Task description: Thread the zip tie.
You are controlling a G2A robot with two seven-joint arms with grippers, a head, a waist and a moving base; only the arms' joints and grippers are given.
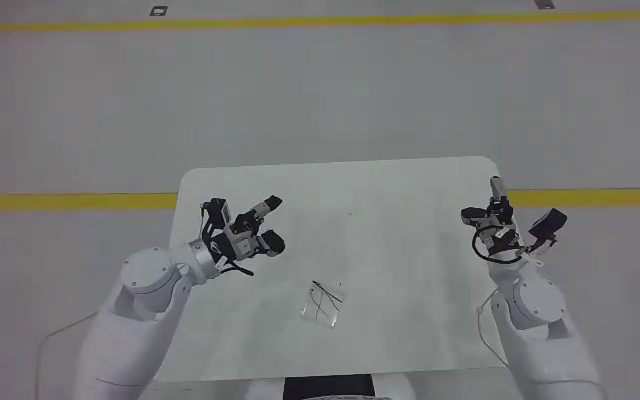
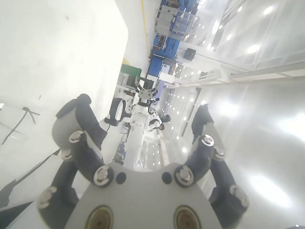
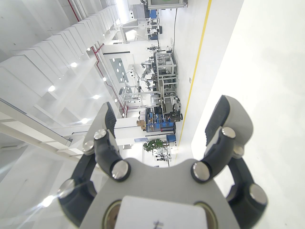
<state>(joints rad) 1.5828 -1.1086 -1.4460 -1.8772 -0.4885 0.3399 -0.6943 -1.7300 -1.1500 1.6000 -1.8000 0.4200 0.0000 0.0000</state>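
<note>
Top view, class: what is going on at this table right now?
Nothing is held yet. The zip tie lies loose on the white table, near its front edge. The left claw hangs open over the table's left side; the right claw is open at the right edge. Neither touches the tie, so threading has not begun.

Left gripper (image 2: 141, 107) over the table's left side, fingers spread wide. Black zip tie (image 2: 25, 109) lies flat on the table, well apart from the gripper.
</note>
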